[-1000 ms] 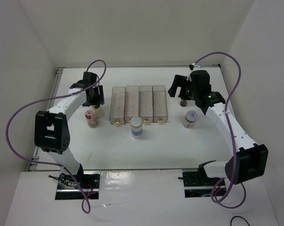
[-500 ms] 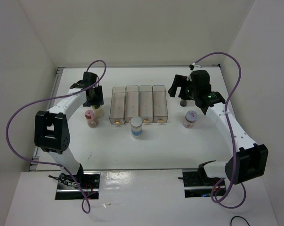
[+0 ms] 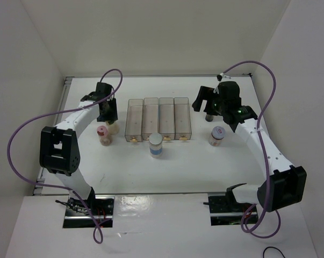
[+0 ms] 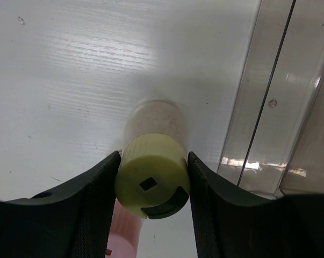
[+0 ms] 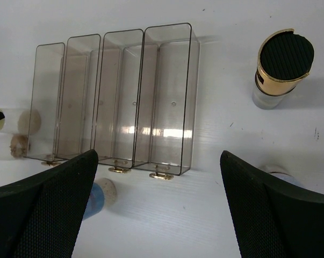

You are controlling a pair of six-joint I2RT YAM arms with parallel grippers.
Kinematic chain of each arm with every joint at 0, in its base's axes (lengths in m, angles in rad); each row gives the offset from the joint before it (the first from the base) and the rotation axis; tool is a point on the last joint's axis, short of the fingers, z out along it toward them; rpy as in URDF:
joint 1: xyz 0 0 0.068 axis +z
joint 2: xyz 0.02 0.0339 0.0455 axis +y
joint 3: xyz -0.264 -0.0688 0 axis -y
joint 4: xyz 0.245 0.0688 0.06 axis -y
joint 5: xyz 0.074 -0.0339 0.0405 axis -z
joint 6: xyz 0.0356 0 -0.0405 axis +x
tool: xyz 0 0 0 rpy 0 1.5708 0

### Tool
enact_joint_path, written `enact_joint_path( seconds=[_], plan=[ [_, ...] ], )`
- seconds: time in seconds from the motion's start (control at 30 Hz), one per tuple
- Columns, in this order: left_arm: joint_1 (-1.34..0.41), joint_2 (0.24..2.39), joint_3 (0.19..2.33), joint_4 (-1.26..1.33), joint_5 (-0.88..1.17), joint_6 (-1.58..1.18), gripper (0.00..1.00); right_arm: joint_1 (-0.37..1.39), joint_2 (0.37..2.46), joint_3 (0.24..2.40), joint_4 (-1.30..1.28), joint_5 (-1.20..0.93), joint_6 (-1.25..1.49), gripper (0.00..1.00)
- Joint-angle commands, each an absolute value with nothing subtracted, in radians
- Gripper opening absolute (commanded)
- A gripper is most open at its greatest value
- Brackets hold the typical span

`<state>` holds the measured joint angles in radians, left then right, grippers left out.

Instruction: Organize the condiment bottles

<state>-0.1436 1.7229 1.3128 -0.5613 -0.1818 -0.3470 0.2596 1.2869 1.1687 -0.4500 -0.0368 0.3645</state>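
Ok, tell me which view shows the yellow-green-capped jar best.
Left wrist: the yellow-green-capped jar fills the centre, jaws against its cap. Top external shows only a sliver under the left gripper; right wrist clips it at the left edge.

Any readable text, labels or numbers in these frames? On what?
No readable text anywhere.
Red mark on the white-lidded jar: too small to read.
Blue band on the wider jar: no legible lettering.
Cap of the yellow-green-capped jar: a dark square, no letters.
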Motion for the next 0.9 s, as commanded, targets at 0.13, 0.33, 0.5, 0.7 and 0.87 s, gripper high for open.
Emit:
enact_joint_path(
  seconds=[0.13, 0.33, 0.5, 0.7, 0.87],
  plan=[
    [-0.152, 1.658, 1.371, -0.630, -0.164, -0.362, 0.36, 0.268, 1.235, 1.169, -0.411, -0.003, 0.374, 0.98],
    [-0.152, 1.608, 1.483, -0.663, -0.130, -0.353, 0.36, 0.268, 1.226, 1.178, -0.420, 0.017, 0.374, 0.98],
    [-0.184, 1.608, 1.606, -0.692, -0.045, -0.353, 0.36, 0.268, 1.226, 1.187, -0.420, 0.064, 0.374, 0.98],
    [-0.245, 1.699, 1.741, -0.683, -0.026, -0.342, 0.36, 0.268, 1.273, 1.206, -0.411, 0.120, 0.374, 0.98],
    [-0.295, 1.801, 1.798, -0.673, -0.060, -0.342, 0.36, 0.259, 1.315, 1.224, -0.411, 0.141, 0.365, 0.98]
  ],
)
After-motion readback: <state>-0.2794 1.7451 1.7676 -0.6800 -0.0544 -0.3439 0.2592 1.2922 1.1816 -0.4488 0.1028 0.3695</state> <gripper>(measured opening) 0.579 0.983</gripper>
